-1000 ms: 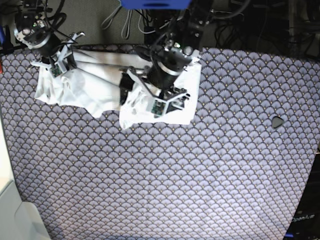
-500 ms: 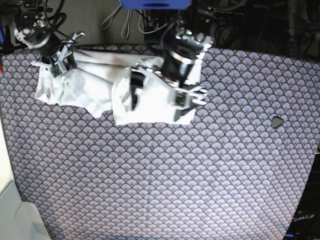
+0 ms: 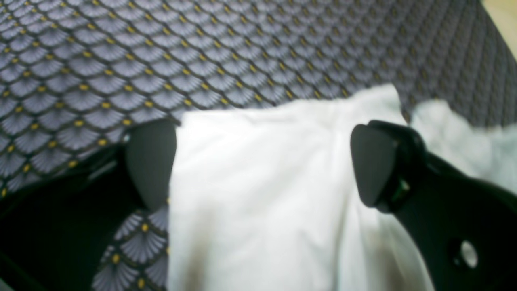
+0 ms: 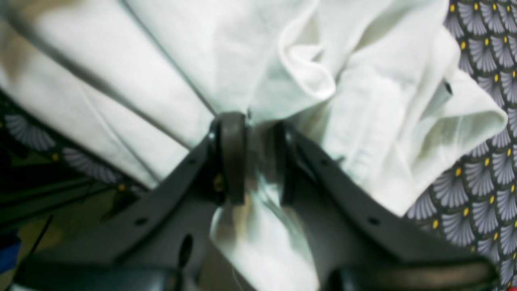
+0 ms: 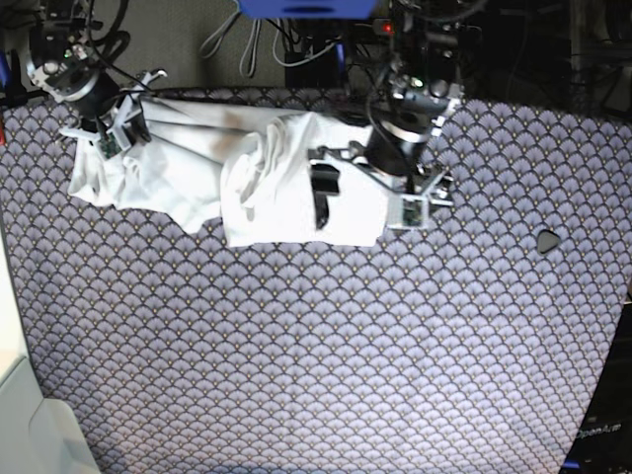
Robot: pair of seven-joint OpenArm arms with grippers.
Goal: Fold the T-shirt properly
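The white T-shirt lies bunched along the far edge of the purple-grey scallop-patterned cloth, with a folded block on its right half. My left gripper is open and hovers over the right edge of that block. In the left wrist view the gripper straddles white cloth with its fingers wide apart. My right gripper is at the shirt's far left end. In the right wrist view the gripper is part open, with cloth of the T-shirt between its fingers.
A small dark heart-shaped piece lies on the patterned cloth at the right. Cables and arm bases crowd the far edge. A white object stands at the near left corner.
My left arm has moved right and back across the shirt's right half. The folded block has spread a little to the left. The right arm has not moved.
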